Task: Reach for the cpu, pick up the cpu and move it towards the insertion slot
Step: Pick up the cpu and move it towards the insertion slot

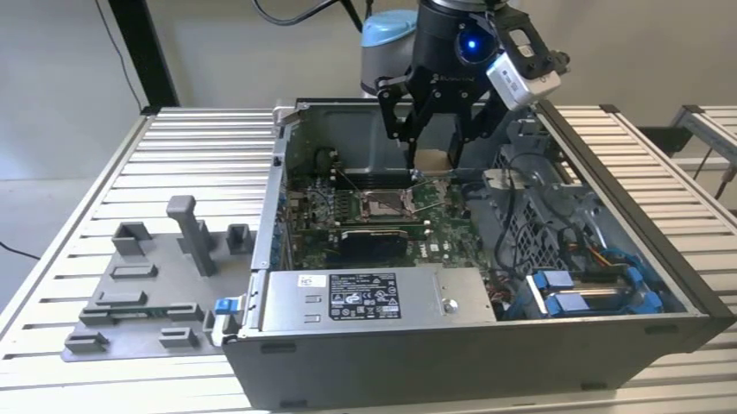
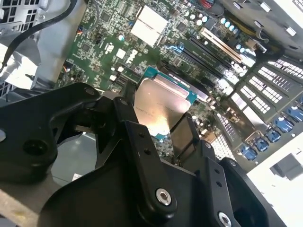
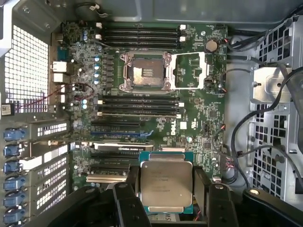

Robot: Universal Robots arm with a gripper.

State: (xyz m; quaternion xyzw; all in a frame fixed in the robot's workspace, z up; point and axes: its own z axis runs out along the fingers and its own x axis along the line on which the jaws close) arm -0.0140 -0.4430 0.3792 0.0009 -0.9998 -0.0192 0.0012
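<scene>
Step in hand: the carry. The cpu [image 3: 165, 186] is already picked up and is being brought toward the insertion slot [image 3: 146, 72], by my reading.
End effector: the end effector [image 3: 165, 189] is clamped on the cpu, one black finger on each of two opposite edges, as both wrist views show.
Cpu position: held off the green circuit board [image 3: 199, 123], metal face toward the first wrist camera. In the exterior view it hangs under the end effector [image 1: 432, 160], inside the computer case [image 1: 645, 259] near its back wall.
Slot: open, its silver frame swung aside, brownish centre bare. In the exterior view the insertion slot [image 1: 381, 203] lies just below and toward that view's left of the cpu [image 1: 431, 161].
Gap: the cpu is apart from the slot, not yet over it.
Next move calls for: a short level shift until the plate sits square above the socket, edges parallel to the frame, clear of the thin lever and nearby cables [image 3: 246, 142].
Surface: grey fixture blocks [image 1: 150, 276] stand on the slatted surface [image 1: 69, 250], untouched.
</scene>
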